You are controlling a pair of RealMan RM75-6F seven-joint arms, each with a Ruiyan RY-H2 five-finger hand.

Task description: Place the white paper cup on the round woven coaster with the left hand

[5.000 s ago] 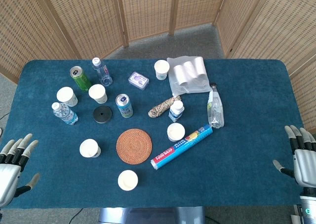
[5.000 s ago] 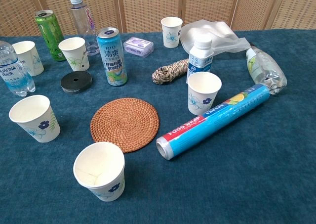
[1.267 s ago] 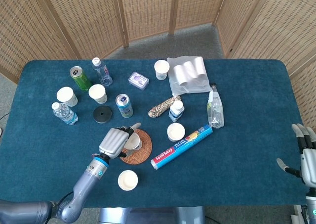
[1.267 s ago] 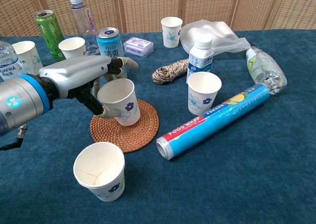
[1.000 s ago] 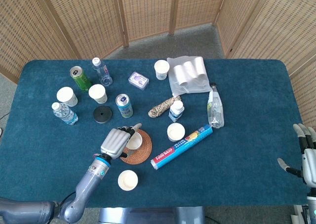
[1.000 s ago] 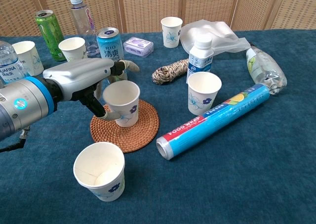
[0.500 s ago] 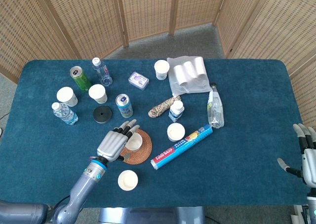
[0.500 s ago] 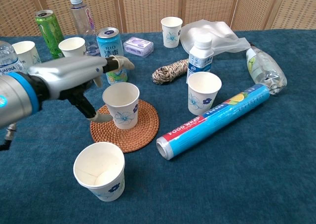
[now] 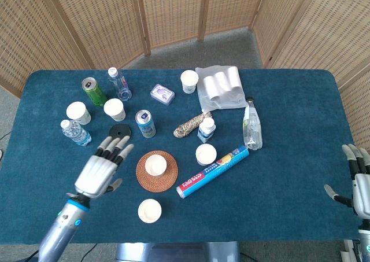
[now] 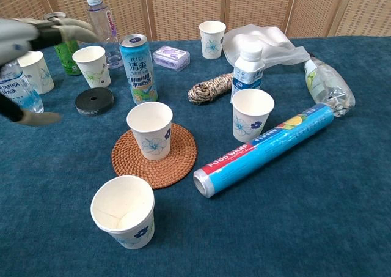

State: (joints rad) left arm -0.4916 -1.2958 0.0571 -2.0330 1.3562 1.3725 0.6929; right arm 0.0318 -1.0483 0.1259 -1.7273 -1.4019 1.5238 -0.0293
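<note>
A white paper cup with a blue flower print stands upright on the round woven coaster. My left hand is open, fingers spread, well to the left of the coaster and clear of the cup. In the chest view it shows blurred at the upper left edge. My right hand hangs open over the table's right edge, holding nothing.
Other paper cups stand around the coaster. A blue can, black disc, rope bundle, small white bottle and a food wrap roll lie close by. A green can and water bottles stand at left.
My left hand has let go of the cup, opened and drawn back to the left. The cup stays upright on the coaster. The right hand has not moved.
</note>
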